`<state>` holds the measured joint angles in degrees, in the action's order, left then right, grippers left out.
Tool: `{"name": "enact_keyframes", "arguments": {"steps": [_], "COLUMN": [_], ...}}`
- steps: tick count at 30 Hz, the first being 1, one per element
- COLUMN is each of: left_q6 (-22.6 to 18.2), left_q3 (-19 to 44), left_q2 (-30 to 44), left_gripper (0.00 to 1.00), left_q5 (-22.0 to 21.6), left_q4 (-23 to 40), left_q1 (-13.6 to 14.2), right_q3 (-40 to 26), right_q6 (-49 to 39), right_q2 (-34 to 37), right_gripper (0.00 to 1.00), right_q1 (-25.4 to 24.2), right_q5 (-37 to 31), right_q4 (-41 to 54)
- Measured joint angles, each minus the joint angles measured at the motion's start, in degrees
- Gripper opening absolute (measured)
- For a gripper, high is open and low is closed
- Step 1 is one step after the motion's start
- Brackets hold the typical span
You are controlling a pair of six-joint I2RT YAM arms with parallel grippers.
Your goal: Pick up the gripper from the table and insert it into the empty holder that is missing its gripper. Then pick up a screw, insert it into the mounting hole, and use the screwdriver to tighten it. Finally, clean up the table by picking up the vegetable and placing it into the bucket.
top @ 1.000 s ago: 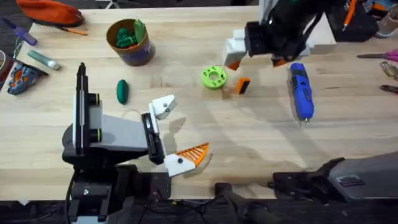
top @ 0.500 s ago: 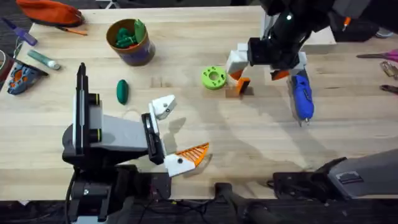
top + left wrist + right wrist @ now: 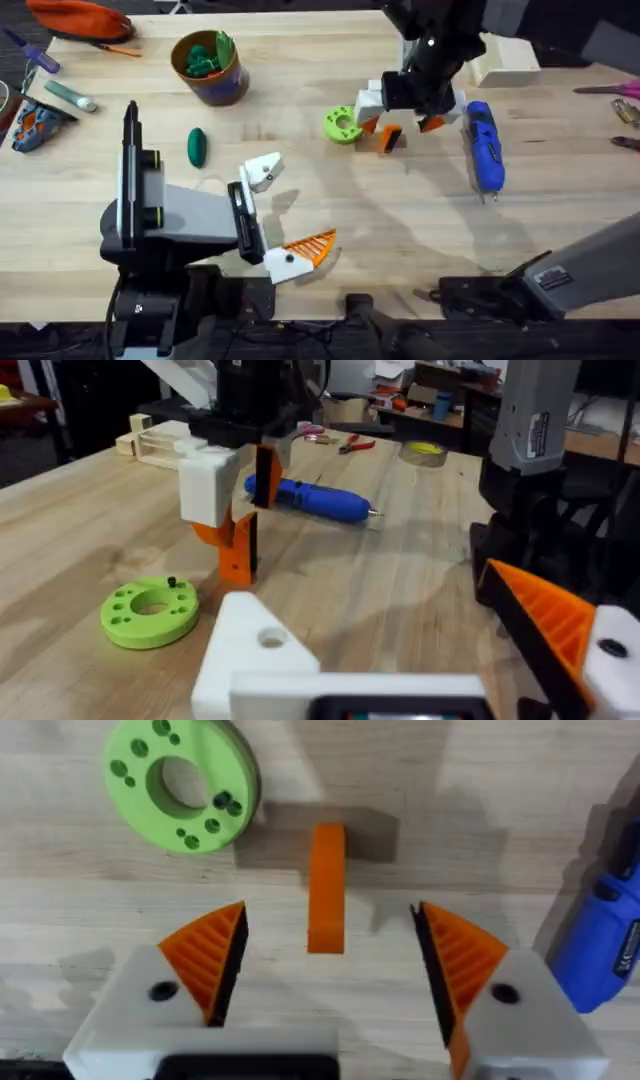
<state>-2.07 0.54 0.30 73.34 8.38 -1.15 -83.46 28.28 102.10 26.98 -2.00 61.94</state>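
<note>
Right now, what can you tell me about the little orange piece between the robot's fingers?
The piece is a small orange plastic wedge with a black side, seen from the left wrist. It stands upright on the wooden table, beside the lime-green disc. The right gripper hangs over it, open, an orange ribbed pad on each side. Nothing touches it but the table.

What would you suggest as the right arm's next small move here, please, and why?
Probably a short straight descent, then closing. The right gripper is open, its orange pads on either side of the orange piece, which stands on the table between the green disc and the blue screwdriver. In the left wrist view the fingers seem already low around it.
</note>
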Motion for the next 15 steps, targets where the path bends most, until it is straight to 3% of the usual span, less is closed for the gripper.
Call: {"name": "enact_keyframes", "arguments": {"steps": [15], "left_q6": [0.0], "left_q3": [0.0], "left_q2": [0.0], "left_gripper": [0.986], "left_q5": [0.0], "left_q4": [0.0], "left_q1": [0.0], "right_q3": [4.6], "right_q6": [0.0], "right_q2": [0.0], "right_gripper": [0.847], "right_q1": [0.0], "right_q5": [0.0], "right_q4": [-4.0]}}
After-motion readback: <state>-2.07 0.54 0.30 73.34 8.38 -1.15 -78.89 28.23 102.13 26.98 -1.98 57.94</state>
